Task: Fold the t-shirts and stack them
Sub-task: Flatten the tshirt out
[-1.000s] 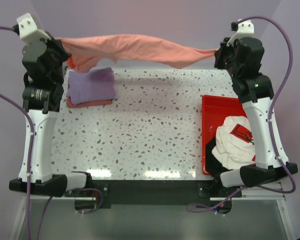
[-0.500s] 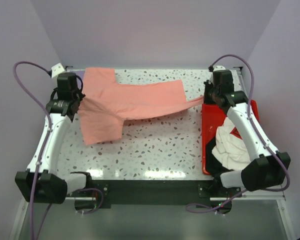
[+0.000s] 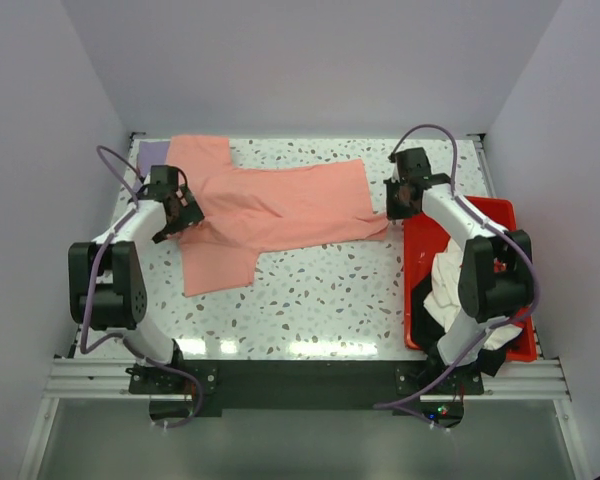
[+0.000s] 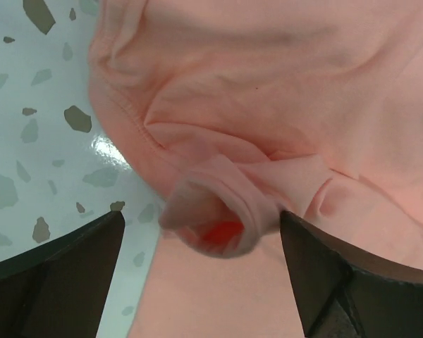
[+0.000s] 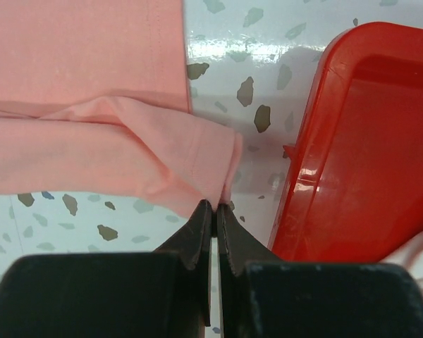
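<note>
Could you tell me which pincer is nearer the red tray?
Right. The right pincer sits just beside the tray; the left pincer is far off, over the shirt.

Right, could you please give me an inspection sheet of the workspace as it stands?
Surface: speckled white table, glossy.
Job's things: salmon-pink t-shirt spread across the far half; lavender t-shirt peeking out at its far-left corner; white t-shirt crumpled in the tray.
Clutter: red tray at the right edge.
End effectors: left end effector open, astride a bunched fold of the salmon-pink t-shirt; right end effector shut on that shirt's corner.
Cables: purple cables loop above both wrists, off the cloth.
Surroundings: plain pale walls; nothing else seen.
</note>
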Action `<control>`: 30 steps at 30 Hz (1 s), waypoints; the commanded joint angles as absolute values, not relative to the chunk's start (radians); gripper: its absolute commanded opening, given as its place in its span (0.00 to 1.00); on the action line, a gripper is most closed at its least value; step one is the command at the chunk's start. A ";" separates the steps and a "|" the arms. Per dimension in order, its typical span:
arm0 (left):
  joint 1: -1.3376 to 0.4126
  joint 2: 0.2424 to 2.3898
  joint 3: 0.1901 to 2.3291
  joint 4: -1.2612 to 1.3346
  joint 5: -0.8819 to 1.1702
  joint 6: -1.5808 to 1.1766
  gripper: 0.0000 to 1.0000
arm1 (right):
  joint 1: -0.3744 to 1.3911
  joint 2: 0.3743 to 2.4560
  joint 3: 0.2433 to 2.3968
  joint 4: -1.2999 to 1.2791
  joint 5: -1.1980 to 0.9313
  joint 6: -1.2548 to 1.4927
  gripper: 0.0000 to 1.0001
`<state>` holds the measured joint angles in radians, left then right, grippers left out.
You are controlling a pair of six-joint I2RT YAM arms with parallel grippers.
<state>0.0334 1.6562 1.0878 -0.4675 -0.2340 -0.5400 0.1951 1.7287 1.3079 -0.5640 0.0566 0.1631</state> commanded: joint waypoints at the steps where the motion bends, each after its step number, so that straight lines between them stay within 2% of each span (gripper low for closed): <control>1: 0.038 1.582 1.086 -0.413 -0.187 -0.587 1.00 | 0.189 1.713 1.348 -0.512 0.045 0.152 0.00; 4: 0.037 1.458 0.965 -0.428 -0.144 -0.694 1.00 | 0.189 1.703 1.332 -0.499 0.032 0.161 0.00; 8: 0.020 1.214 0.700 -0.417 -0.080 -0.808 1.00 | 0.190 1.694 1.315 -0.488 0.002 0.175 0.00; 13: 0.014 1.028 0.559 -0.541 -0.110 -0.845 1.00 | 0.190 1.681 1.299 -0.477 0.002 0.176 0.00; 17: 0.011 0.991 0.480 -0.537 -0.118 -0.857 0.99 | 0.192 1.680 1.298 -0.477 -0.018 0.178 0.00; 19: 0.011 1.021 0.472 -0.541 -0.111 -0.858 0.94 | 0.190 1.680 1.298 -0.479 -0.018 0.178 0.00; 20: 0.009 1.031 0.471 -0.548 -0.106 -0.857 0.85 | 0.190 1.681 1.298 -0.482 -0.017 0.178 0.00; 23: 0.008 1.048 0.450 -0.528 -0.084 -0.862 0.80 | 0.192 1.681 1.296 -0.482 -0.014 0.178 0.00; 30: 0.008 1.104 0.433 -0.489 -0.123 -0.862 0.57 | 0.190 1.681 1.298 -0.485 -0.006 0.179 0.00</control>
<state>0.0116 1.0580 0.4599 -0.5137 -0.1146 -0.8471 0.1951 1.7283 1.3010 -0.5079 0.0044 0.1677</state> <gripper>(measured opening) 0.600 0.018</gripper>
